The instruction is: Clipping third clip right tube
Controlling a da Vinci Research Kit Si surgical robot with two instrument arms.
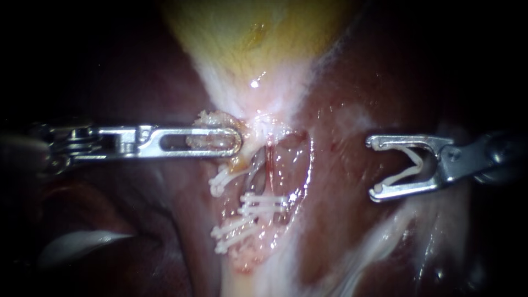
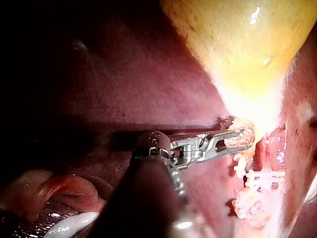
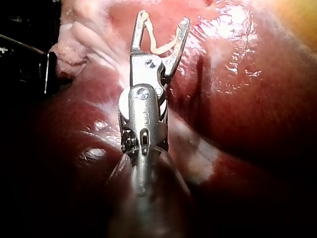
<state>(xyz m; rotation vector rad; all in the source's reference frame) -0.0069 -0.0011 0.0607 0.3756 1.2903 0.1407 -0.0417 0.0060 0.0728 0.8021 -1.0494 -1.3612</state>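
Left instrument (image 1: 237, 142): jaws clamped on fatty tissue (image 1: 208, 117) at the gallbladder (image 1: 247, 33) neck, just left of the tubes.
Right instrument (image 1: 374, 168): jaws spread, carrying a white clip (image 1: 407, 172) between them, over the liver (image 1: 341, 165), well right of the tubes.
Right tube (image 1: 270, 165): reddish, centre of scene; fitted clips (image 1: 264, 201) cross it nearer.

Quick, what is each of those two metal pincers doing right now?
Left instrument: jaws shut on tissue.
Right instrument: jaws apart, holding a white clip.
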